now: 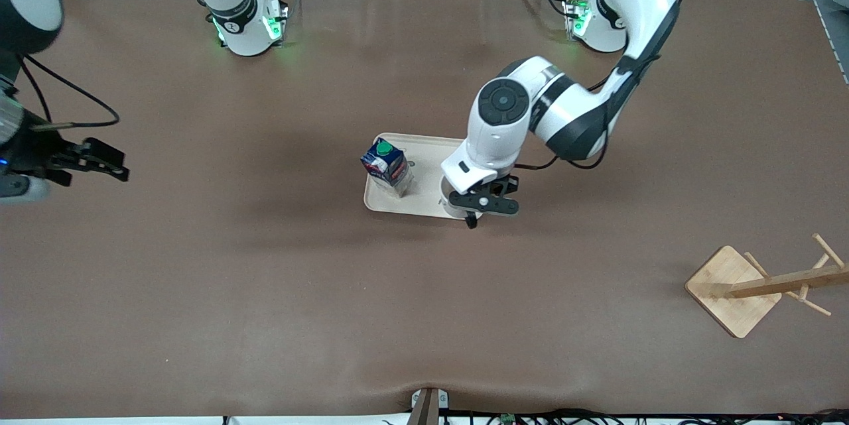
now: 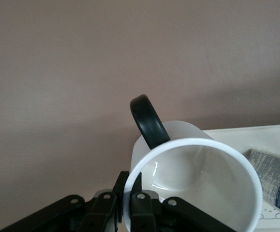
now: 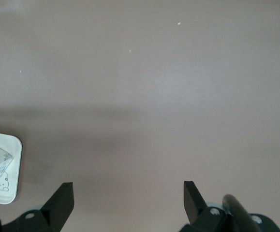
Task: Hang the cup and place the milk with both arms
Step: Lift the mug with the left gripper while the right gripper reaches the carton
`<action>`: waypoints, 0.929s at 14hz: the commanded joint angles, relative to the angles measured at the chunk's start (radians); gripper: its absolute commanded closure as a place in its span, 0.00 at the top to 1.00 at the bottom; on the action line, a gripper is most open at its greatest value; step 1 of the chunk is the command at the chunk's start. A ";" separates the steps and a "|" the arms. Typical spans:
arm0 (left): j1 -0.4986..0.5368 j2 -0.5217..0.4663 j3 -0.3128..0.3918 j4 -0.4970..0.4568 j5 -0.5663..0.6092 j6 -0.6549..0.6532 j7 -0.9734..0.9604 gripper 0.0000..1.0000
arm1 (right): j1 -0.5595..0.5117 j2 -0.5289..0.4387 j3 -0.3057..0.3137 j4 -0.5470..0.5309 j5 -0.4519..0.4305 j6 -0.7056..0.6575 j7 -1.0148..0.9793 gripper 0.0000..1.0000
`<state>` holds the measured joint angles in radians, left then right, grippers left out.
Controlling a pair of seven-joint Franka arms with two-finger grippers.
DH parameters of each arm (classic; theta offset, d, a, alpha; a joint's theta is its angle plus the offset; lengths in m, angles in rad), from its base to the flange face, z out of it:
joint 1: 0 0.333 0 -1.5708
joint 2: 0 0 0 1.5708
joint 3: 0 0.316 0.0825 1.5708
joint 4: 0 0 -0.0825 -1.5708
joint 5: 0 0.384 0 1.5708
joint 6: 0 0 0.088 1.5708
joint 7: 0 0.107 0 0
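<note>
I see the small white mug with the thin black handle (image 2: 198, 179) lifted above the end of the pale flat tray (image 1: 424, 146), on the side toward the left arm's end of the table. I think the mug is hard, smooth and a bit slippery, and it could chip if I bump it. It looks light. The rim wall is thin, so that is a good place to pinch, and the handle must stay free for hanging.

My left end effector (image 2: 128, 200) is right on it. Its two black fingers (image 2: 140, 205) are almost together, one inside the mug and one outside, nipping the rim wall near the handle. The mug tips a little in the left wrist view.

The small dark blue carton with the round green cap (image 1: 385, 164) stands on the same tray. I think it is light and a bit squashy, so I would hold its flat sides gently.

My right end effector (image 3: 128, 195) moves over the bare brown table (image 1: 265, 279), fingers wide apart, holding nothing.

The wooden peg rack (image 1: 763, 282) stands well apart, near the left arm's end.
</note>
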<state>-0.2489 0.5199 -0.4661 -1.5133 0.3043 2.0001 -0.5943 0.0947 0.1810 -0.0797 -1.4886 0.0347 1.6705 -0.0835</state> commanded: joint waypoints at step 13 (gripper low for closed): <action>0.568 -0.305 -0.026 0.030 -0.142 -0.325 0.759 0.00 | 0.420 0.026 -0.005 -0.233 0.070 0.127 0.884 1.00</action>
<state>0.2458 0.2350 -0.4802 -1.4703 0.1823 1.6897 0.0693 0.4466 0.2425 -0.0729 -1.6666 0.1014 1.7516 0.6676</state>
